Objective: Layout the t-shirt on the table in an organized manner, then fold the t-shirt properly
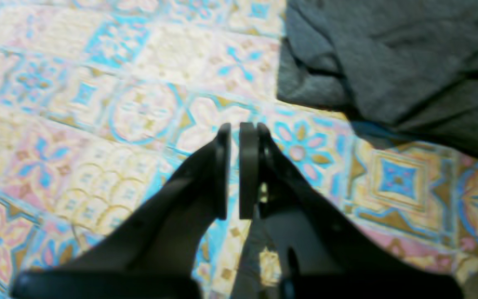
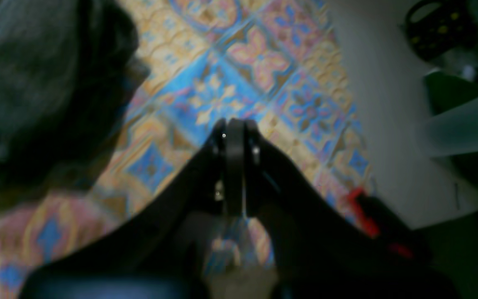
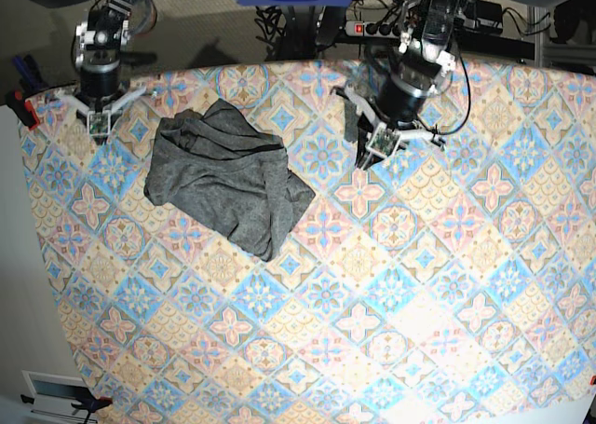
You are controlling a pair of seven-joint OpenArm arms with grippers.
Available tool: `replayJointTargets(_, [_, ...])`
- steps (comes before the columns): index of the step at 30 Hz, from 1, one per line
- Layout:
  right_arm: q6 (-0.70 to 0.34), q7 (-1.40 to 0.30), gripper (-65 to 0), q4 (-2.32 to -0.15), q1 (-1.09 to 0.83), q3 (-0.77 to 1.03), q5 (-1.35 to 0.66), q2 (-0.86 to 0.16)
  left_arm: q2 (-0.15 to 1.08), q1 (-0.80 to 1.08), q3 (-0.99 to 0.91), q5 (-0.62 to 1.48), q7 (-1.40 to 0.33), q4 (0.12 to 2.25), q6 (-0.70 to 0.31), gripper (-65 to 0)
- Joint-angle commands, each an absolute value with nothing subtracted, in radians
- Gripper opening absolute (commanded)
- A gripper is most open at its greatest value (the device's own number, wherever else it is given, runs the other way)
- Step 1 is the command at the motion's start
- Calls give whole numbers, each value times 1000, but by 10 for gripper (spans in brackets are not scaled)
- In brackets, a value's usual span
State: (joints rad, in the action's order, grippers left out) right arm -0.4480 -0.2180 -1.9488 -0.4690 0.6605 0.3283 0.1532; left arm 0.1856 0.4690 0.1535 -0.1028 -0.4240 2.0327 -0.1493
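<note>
The t-shirt lies crumpled in a dark grey heap on the far left part of the table. My left gripper hangs over bare patterned cloth to the right of the heap, shut with nothing between its fingers. In the left wrist view that gripper points at the cloth, with the t-shirt off to the upper right. My right gripper is near the table's far left corner, beside the heap, also shut and empty. The right wrist view shows this gripper with the t-shirt at upper left.
A red clamp grips the table's left edge close to my right gripper; it also shows in the base view as the red clamp. Beyond that edge is pale floor. Cables and equipment sit behind the table's far edge.
</note>
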Motion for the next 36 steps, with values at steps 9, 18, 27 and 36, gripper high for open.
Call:
replayJointTargets(9, [-437, -199, -650, -1968, -582, 792, 216, 157, 188, 723, 68, -108, -154, 2054, -147, -626])
replayJointTargets(18, [-437, -200, -650, -1906, -697, 811, 160, 157, 188, 934, -35, -108, -116, 2037, -147, -626])
replayJointTargets(27, [-437, -199, -650, -1736, -711, 812, 162, 157, 188, 1059, -51, -113, -173, 2005, -147, -626])
replayJointTargets(36, [-438, -199, -650, -1544, -702, 811, 168, 153, 189, 1089, -51, -113, -174, 1833, -147, -626])
